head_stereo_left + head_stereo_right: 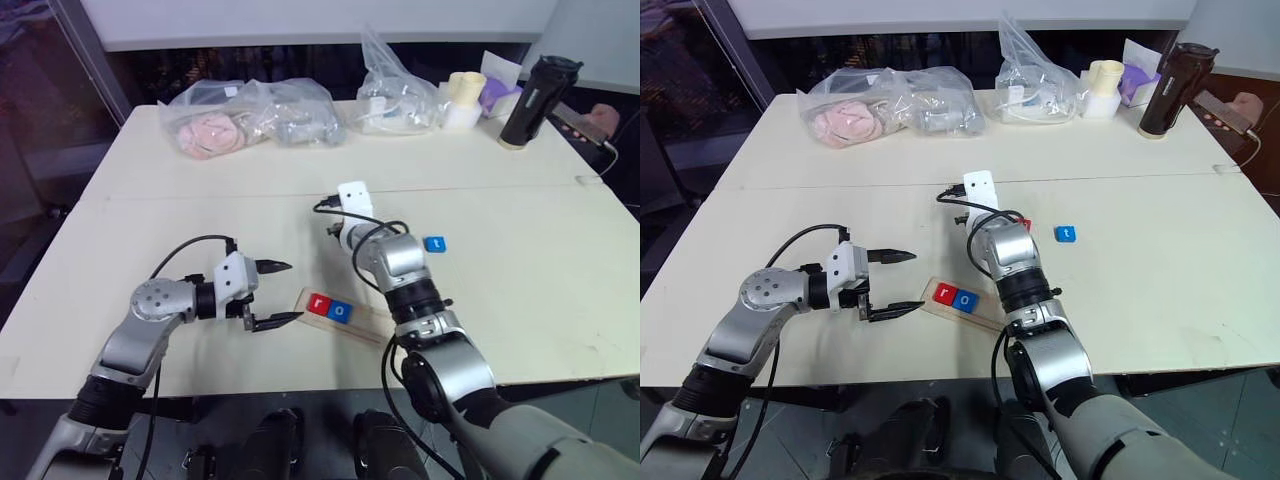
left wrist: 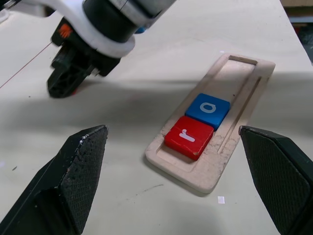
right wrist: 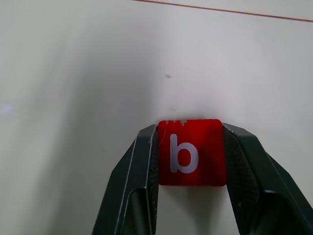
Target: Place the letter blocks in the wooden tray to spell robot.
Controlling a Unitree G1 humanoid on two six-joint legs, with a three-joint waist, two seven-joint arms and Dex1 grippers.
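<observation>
Between the right hand's two black fingers: red b block, clamped on both sides, flat on the desk, letter up. Seen from the head, same hand down near desk centre, a sliver of red showing beside it.

Just right of that hand, apart from it: blue t block, flat on the desk, untouched.

Nearer the robot, tray lying on the desk at a slant. Red r block at its far-left end, blue o block touching it in the next place; remaining places bare wood.

Left of the tray: left hand, pointing rightward toward the tray's r end, fingers wide apart, holding nothing, lower tip just beside the tray's corner; touching or not, cannot tell.

Along the far edge of the desk: clear plastic bags with pink and grey contents, another clear bag, a cream cup, a dark bottle. At the far right corner, a person's hand by a phone.
</observation>
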